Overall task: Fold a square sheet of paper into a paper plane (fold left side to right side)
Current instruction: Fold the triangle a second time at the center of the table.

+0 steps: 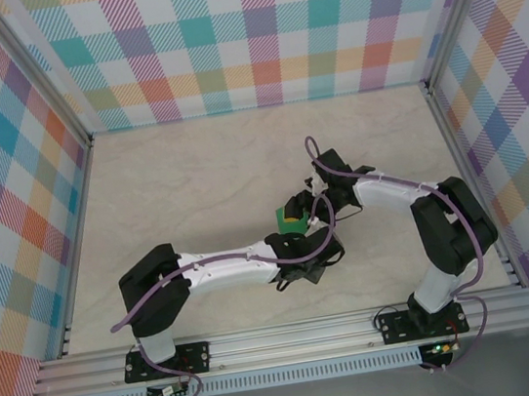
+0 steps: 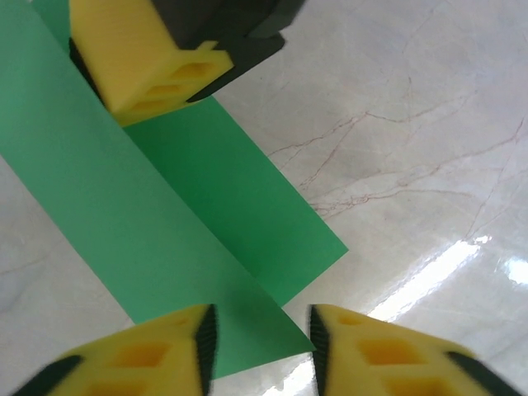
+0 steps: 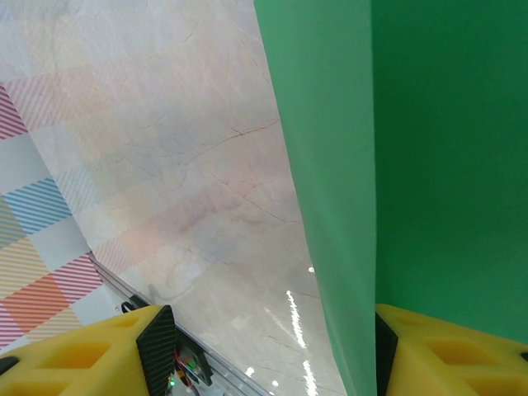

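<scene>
The square sheet of paper (image 2: 165, 206) is bright green and folded into a narrow layered strip with a pointed end, lying on the marble table. In the top view, the paper (image 1: 290, 216) sits mid-table where both arms meet. My left gripper (image 2: 264, 351) straddles the pointed corner, and its jaws stand apart without touching the paper. My right gripper (image 3: 268, 351) is open wide, with a raised green fold (image 3: 330, 165) running beside its right finger. One right finger (image 2: 153, 70) rests over the strip's far end. From above, the left gripper (image 1: 297, 235) and the right gripper (image 1: 302, 200) flank the paper.
The beige marble tabletop (image 1: 202, 177) stretches bare behind and to the left of the arms. Checked walls (image 1: 251, 32) on aluminium posts close off three sides. An aluminium rail (image 1: 294, 337) with both arm bases runs along the near edge.
</scene>
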